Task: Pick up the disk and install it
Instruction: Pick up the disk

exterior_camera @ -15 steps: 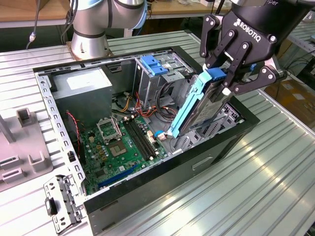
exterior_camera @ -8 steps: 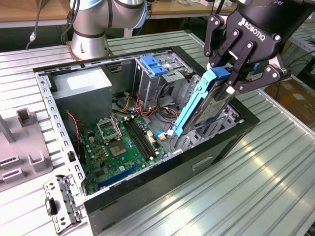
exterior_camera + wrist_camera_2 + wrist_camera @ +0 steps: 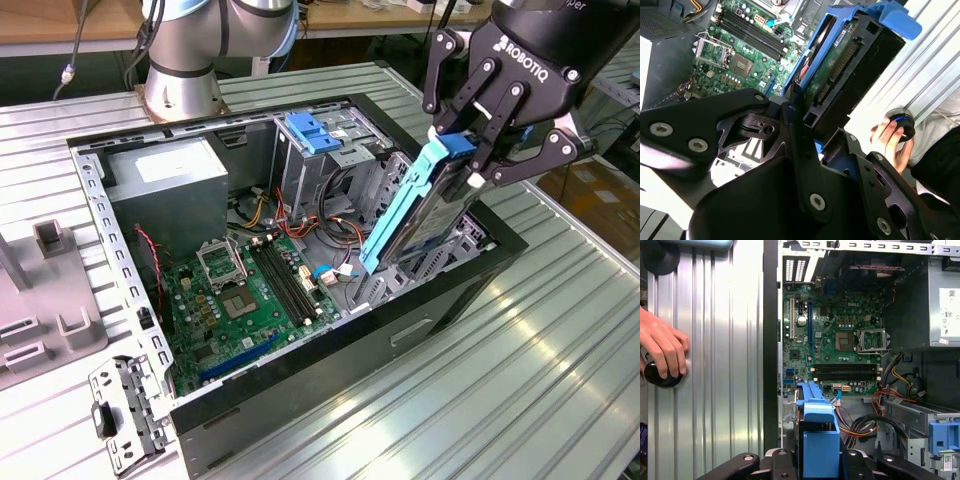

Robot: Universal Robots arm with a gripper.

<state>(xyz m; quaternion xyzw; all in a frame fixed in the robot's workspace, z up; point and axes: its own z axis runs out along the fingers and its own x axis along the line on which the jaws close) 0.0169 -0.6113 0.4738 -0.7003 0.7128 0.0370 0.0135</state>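
Note:
The disk [image 3: 425, 215], a dark drive in a light blue plastic carrier, hangs steeply tilted over the open computer case [image 3: 300, 400], on the exterior view's right. Its lower end dips into the case beside the motherboard [image 3: 250, 300]. My black gripper [image 3: 470, 160] is shut on the disk's upper end, a finger on each side. In the second wrist view the disk [image 3: 850, 65] shows its connector edge beyond one finger [image 3: 795, 130]. The first wrist view has the blue carrier of the disk [image 3: 817, 430] between the finger bases, above the case interior.
A grey power supply [image 3: 170, 185] fills the case's far left corner. A blue latch [image 3: 315, 132] sits on top of the drive cage, above loose cables beside it. A person's hand [image 3: 662, 347] rests on a black knob on the ribbed table beside the case. Grey fixtures [image 3: 40, 300] stand at the left.

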